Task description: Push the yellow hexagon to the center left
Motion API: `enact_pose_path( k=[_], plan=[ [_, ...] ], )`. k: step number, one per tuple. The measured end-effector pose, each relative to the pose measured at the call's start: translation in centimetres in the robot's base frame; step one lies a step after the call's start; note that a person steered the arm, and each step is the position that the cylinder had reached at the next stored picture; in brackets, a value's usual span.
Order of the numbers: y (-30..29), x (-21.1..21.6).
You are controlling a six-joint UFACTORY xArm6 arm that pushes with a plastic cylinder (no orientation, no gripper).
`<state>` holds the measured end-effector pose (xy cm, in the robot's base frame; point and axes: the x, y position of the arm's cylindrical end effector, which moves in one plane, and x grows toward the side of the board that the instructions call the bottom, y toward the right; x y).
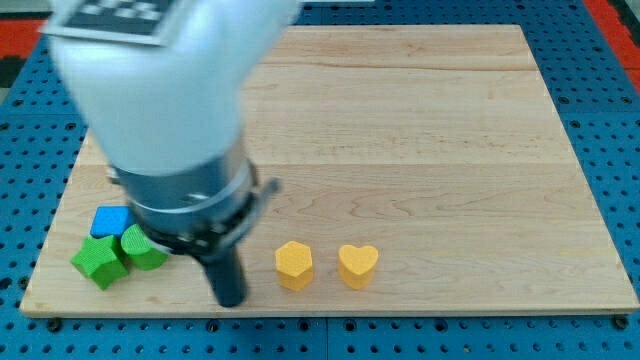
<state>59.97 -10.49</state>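
Observation:
The yellow hexagon lies near the board's bottom edge, a little left of the middle. A yellow heart lies just to its right, apart from it. My tip is down at the bottom edge, to the left of the hexagon with a clear gap between them. The arm's large white and grey body covers the upper left of the view.
A blue block and two green blocks sit bunched at the bottom left corner, left of my tip. The wooden board lies on a blue perforated base.

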Motion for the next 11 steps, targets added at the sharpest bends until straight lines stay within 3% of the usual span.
enact_pose_path(
  k=[3,4,5,7,11],
  plan=[
    [4.9,-0.9],
    [0.2,-1.4],
    [-2.3,-5.0],
    [-2.0,-8.1],
    [-5.0,-8.6]
  ],
)
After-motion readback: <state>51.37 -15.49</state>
